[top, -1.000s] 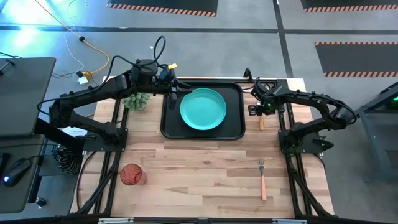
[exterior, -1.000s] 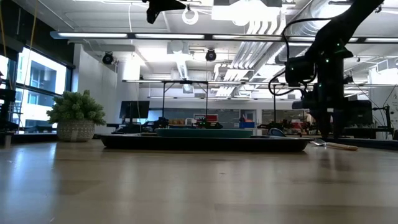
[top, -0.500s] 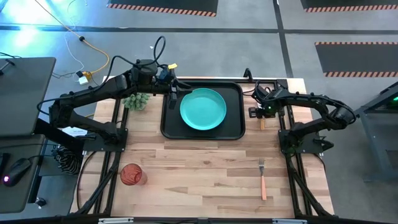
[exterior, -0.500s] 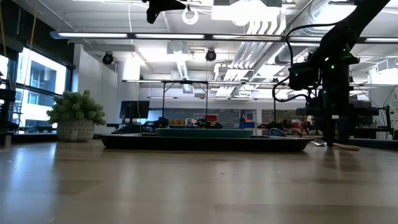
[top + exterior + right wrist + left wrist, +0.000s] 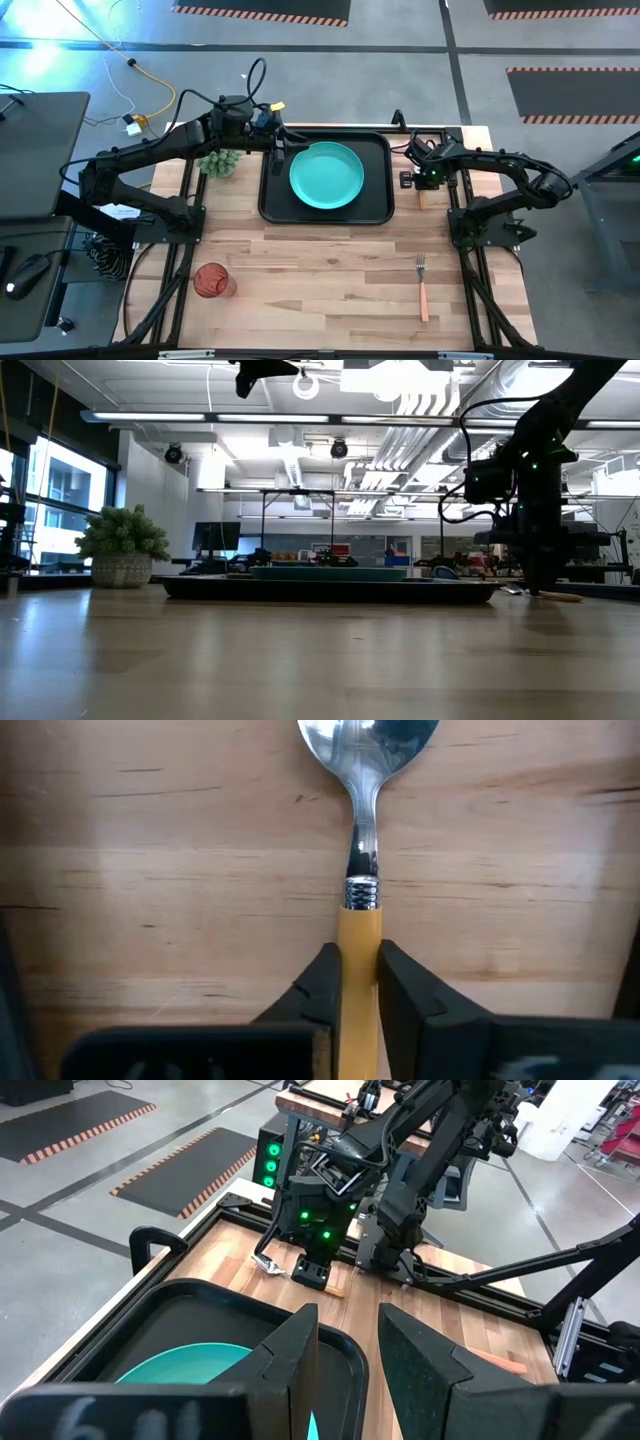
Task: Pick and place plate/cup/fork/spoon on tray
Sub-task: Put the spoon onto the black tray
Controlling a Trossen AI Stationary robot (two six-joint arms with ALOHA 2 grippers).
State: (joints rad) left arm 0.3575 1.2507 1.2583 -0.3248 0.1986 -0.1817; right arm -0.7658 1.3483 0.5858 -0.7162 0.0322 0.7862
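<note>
The spoon (image 5: 360, 840) lies flat on the wood to the right of the black tray (image 5: 272, 195), silver bowl toward the far edge. My right gripper (image 5: 360, 982) stands over it, shut on its orange-tan handle. The teal plate (image 5: 326, 175) lies in the tray. Above the tray's far left corner my left gripper (image 5: 348, 1365) hangs open with nothing between its fingers. The red-brown cup (image 5: 211, 281) stands near the front left. The fork (image 5: 422, 287) lies near the front right, tines toward the far edge. My right gripper pinches the spoon's handle (image 5: 360, 925) between its two fingers, just behind the ribbed metal collar. The fingers (image 5: 318, 988) come from above, pointing down, one on each long side of the handle. The spoon lies flat on the table (image 5: 150, 870).
A spiky green plant (image 5: 220, 160) in a pot stands left of the tray, below my left arm. Bare wood lies between the tray and the table's near edge. The arms' black frames run along the left and right table edges.
My right gripper has gone down onto the spoon, shifting slightly toward the table's right edge, and has shut on its handle. The spoon has stayed on the table.
</note>
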